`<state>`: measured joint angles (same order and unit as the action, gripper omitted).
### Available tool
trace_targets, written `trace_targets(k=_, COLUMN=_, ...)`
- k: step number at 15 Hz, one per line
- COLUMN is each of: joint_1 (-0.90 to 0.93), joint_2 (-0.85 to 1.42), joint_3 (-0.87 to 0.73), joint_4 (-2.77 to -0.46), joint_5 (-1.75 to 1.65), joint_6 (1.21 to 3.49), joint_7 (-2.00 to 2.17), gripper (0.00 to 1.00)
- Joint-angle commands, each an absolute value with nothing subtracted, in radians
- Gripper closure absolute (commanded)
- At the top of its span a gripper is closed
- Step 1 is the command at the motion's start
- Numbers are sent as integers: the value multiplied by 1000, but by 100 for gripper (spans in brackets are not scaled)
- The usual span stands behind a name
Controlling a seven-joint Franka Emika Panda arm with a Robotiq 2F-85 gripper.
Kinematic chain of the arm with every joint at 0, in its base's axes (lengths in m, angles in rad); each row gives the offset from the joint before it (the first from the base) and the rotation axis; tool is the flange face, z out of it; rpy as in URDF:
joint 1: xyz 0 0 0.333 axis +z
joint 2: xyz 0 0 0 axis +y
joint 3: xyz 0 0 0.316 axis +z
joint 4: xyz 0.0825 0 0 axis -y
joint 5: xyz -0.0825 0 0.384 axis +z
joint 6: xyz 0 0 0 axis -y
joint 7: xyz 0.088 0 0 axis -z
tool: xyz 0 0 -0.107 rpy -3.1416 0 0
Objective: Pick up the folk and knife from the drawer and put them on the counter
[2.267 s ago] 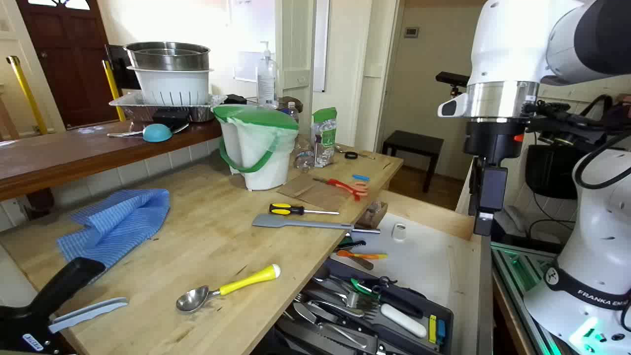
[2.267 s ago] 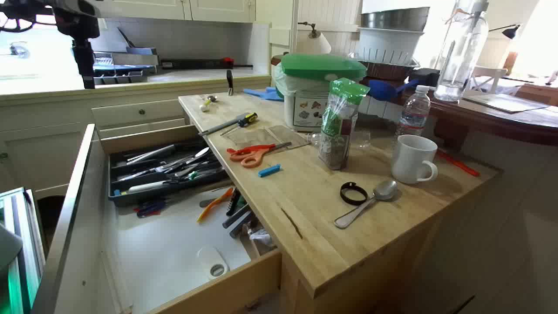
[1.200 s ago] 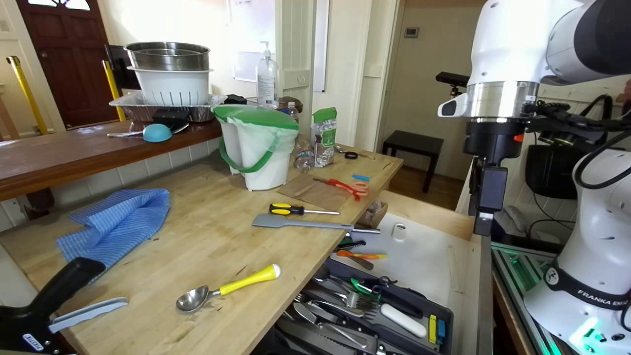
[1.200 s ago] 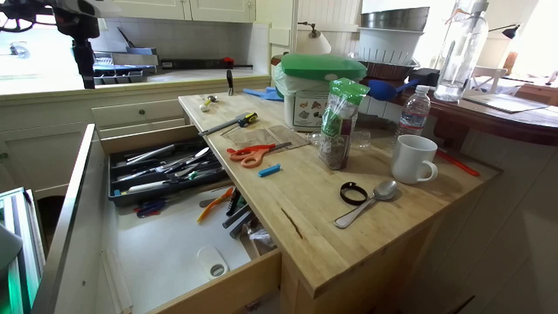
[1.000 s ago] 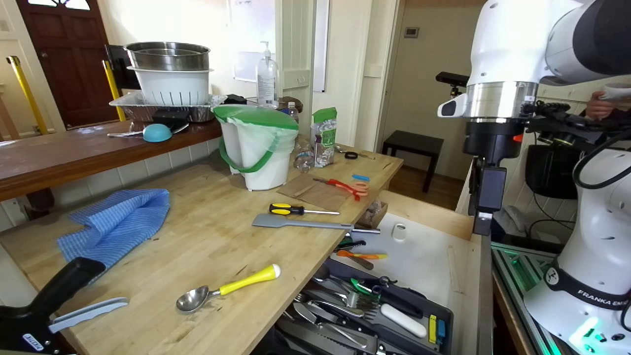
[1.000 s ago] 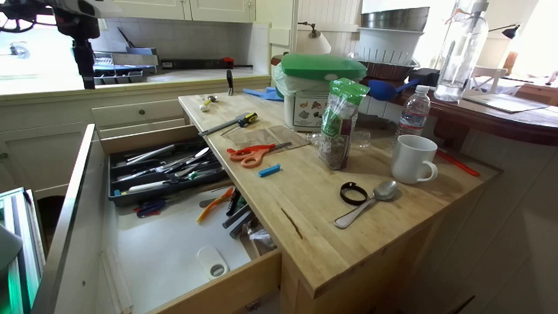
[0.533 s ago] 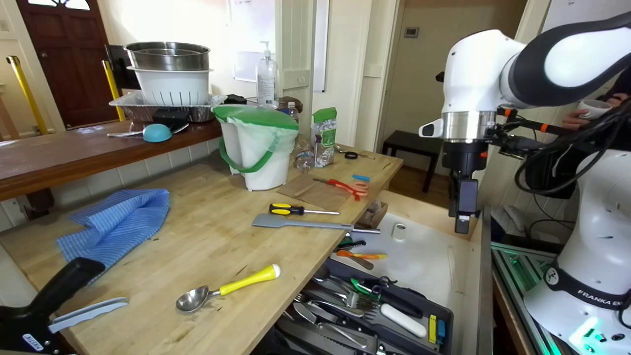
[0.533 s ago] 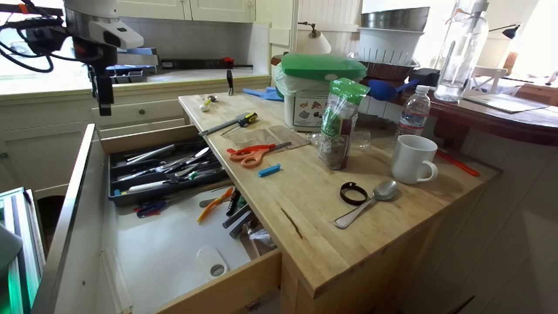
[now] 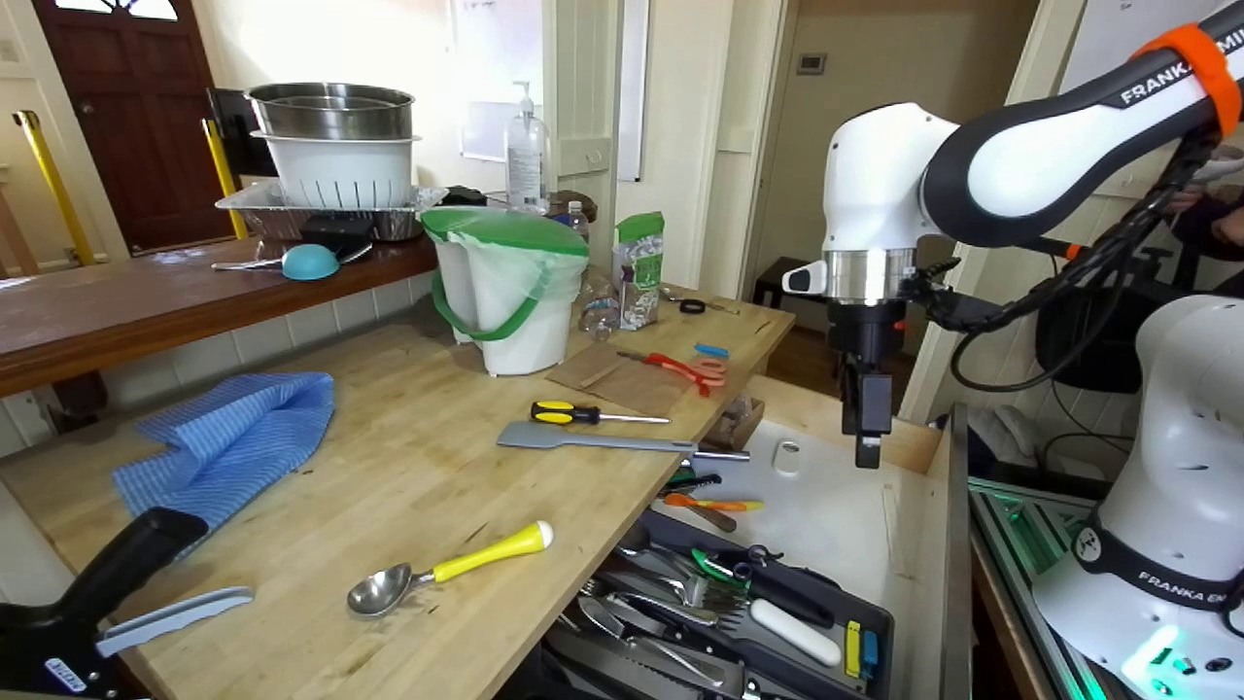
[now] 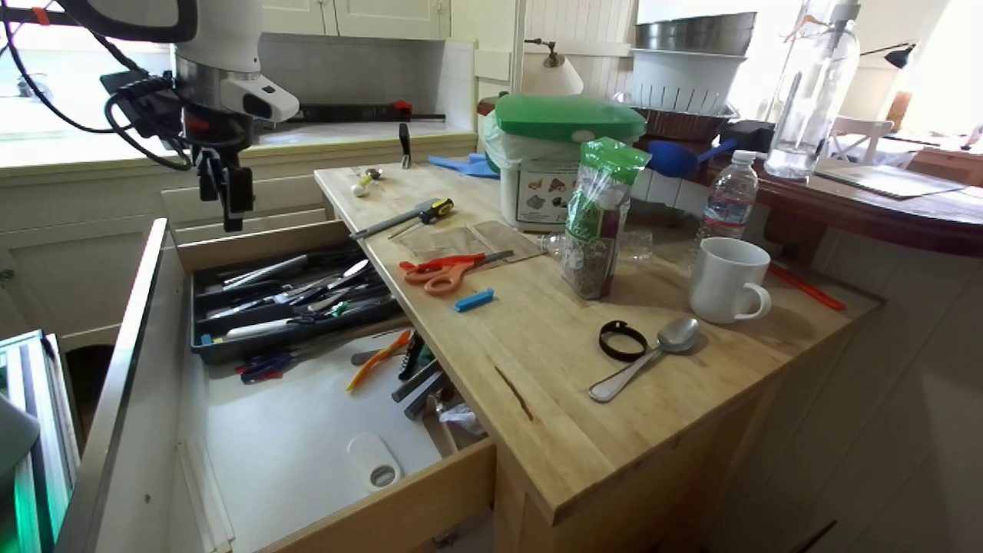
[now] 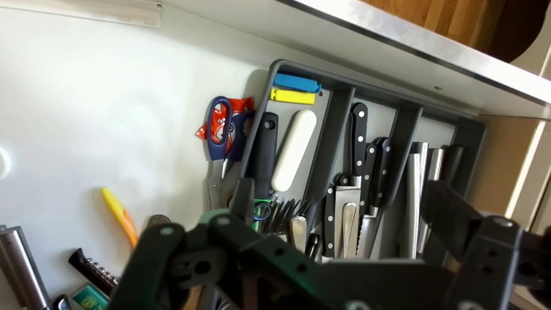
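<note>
My gripper (image 9: 867, 452) hangs empty above the open drawer (image 9: 954, 583), higher than the utensil tray; it also shows in an exterior view (image 10: 233, 215). In the wrist view its two fingers (image 11: 244, 200) stand wide apart with nothing between them. Silvery forks (image 11: 284, 213) lie bunched in the tray, tines showing, the rest hidden behind the gripper. Several black-handled knives (image 11: 358, 137) lie in the middle compartment. A slim silvery handle (image 11: 348, 217) lies on a wide blade; I cannot tell what it belongs to. The wooden counter (image 9: 408, 486) is beside the drawer.
On the counter are a yellow-handled scoop (image 9: 486, 554), a screwdriver (image 9: 583, 414), a grey spatula (image 9: 583, 437) overhanging the drawer, scissors (image 10: 445, 276) and a lidded bin (image 9: 525, 311). The dark grey tray (image 11: 340, 97) has raised dividers. The drawer front (image 11: 409, 38) stands high.
The arm was still at first, then moved inward over the drawer, leftward in one exterior view and rightward and down in the other. The drawer and counter things have not moved.
</note>
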<state>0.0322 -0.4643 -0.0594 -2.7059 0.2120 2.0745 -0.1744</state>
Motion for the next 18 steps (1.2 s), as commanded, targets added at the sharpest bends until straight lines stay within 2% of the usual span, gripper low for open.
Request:
trace_targets(k=1, joint_1=37, joint_2=-451, joint_3=-63, joint_4=-2707, joint_5=242, joint_6=2109, joint_7=-162, gripper=0)
trace_targets(k=8, joint_1=42, joint_2=-135, joint_3=-36, joint_4=-2635, joint_5=355, joint_6=2440, joint_7=-20, gripper=0)
trace_targets(k=14, joint_1=63, joint_2=103, joint_3=38, joint_4=-2528, joint_5=288, joint_6=2495, joint_7=175, gripper=0)
trace_targets(k=18, joint_1=54, joint_2=92, joint_3=45, joint_4=-2533, joint_5=317, joint_6=2475, joint_7=128, gripper=0)
